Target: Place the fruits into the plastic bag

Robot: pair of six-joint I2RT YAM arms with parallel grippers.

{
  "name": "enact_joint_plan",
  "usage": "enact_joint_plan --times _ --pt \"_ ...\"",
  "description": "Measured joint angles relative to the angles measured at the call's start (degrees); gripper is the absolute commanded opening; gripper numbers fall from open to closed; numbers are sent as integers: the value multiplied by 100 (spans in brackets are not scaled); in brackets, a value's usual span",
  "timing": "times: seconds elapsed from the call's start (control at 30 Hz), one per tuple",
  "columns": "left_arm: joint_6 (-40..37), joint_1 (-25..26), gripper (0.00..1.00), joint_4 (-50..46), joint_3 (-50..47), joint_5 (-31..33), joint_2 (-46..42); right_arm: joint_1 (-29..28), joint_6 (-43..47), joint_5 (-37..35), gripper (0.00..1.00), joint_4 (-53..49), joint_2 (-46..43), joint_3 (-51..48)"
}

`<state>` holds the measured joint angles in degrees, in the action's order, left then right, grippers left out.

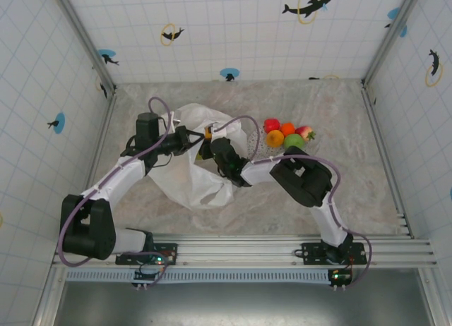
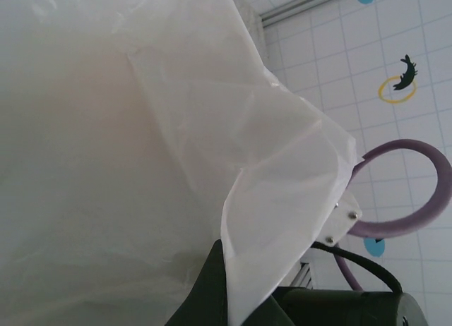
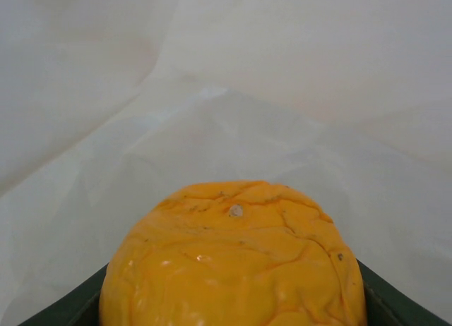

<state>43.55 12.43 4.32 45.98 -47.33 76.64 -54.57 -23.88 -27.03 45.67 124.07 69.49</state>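
The right claw (image 3: 229, 310), partly open, grips a wrinkled round orange fruit (image 3: 233, 259) inside the mouth of the thin, crinkly white plastic bag (image 1: 189, 183). At its 9 o'clock the left claw (image 2: 227, 298), clamped shut, pinches the bag's rim and props it open. This fruit looks ready to release. About five red, orange and green round fruits (image 1: 275, 138) wait at 3 o'clock on the speckled round plate (image 1: 257, 152) on the marbled desk (image 1: 367, 164).

Robot lab cell: gridded walls (image 1: 233, 29), dolphin stickers (image 1: 308, 6), aluminium rail (image 1: 240, 254)
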Motion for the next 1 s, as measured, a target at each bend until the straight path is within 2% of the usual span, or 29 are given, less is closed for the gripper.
enact_joint_plan --times 0.23,0.57,0.83,1.0 --pt "0 -85 0 2 2 -2 2 118 -376 -177 69 120 485 483" --pt "0 -162 0 -2 0 -2 52 170 -376 197 89 -96 592 776" --pt "2 -201 0 -20 0 13 52 170 -144 566 90 -356 267 258" --pt "0 -254 0 -61 0 44 63 142 223 772 89 -643 -422 -407"
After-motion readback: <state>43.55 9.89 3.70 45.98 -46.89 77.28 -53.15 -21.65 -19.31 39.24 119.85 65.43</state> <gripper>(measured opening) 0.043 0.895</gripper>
